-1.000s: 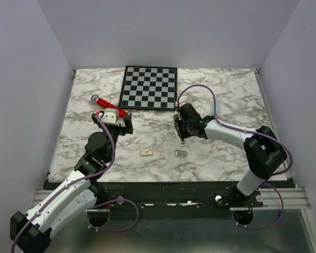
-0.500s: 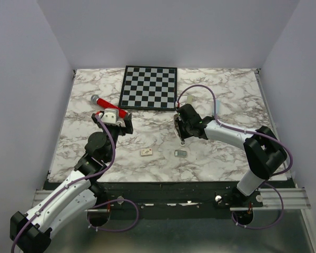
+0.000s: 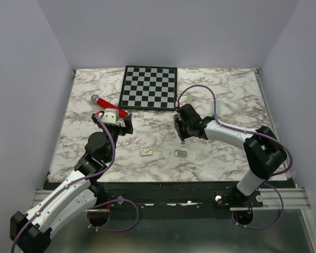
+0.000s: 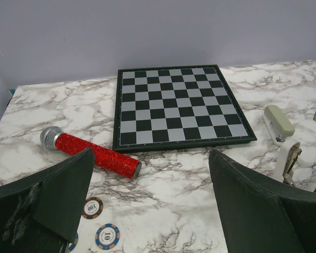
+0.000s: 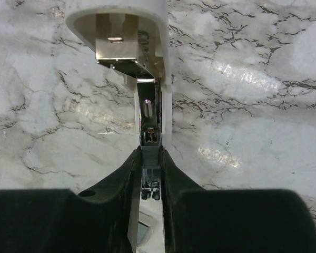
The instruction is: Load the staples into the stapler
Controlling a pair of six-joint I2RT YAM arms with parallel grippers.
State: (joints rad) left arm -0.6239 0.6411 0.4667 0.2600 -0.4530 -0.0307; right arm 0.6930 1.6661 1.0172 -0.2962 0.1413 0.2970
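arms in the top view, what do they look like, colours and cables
Both are white shells with black joints and bases. A purple cable loops along the left arm and the right arm. The left gripper has broad matte black fingers; the right gripper has black ones too. No markings are visible.

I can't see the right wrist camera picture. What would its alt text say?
The right pincer, two black fingers seen from behind, is opening at the thin metal rail of an opened white stapler, whose top shows its shiny metal insides. A grey-veined marble table lies underneath.
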